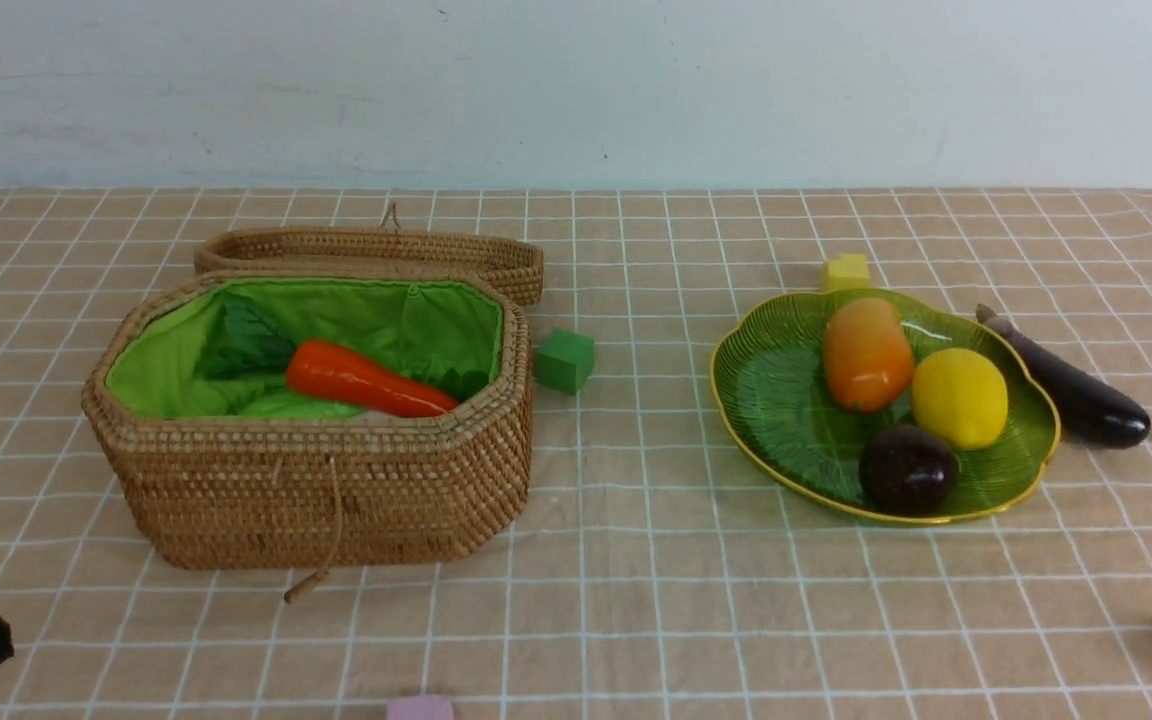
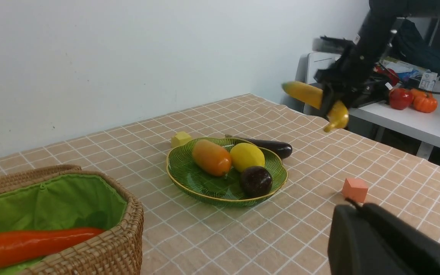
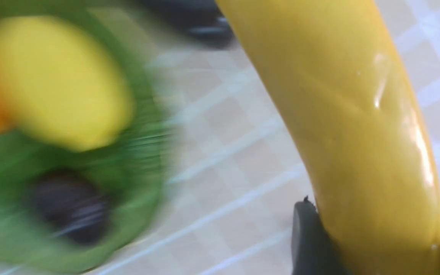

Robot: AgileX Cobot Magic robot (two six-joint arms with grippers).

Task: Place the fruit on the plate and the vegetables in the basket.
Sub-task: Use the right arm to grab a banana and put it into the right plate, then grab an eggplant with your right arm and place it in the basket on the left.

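Right gripper (image 2: 329, 102) clamps curved yellow toy banana (image 2: 303, 93) midair; set it on bare ribbed side of green glass leaf plate (image 1: 766, 400), release low. Left gripper (image 2: 372, 236) closed, empty.

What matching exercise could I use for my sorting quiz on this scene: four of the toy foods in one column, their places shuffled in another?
1 carrot
2 lemon
3 eggplant
4 banana

A on the tablecloth beside the plate
B held up in the right gripper
C in the basket
D on the plate

Pairs: 1-C, 2-D, 3-A, 4-B.
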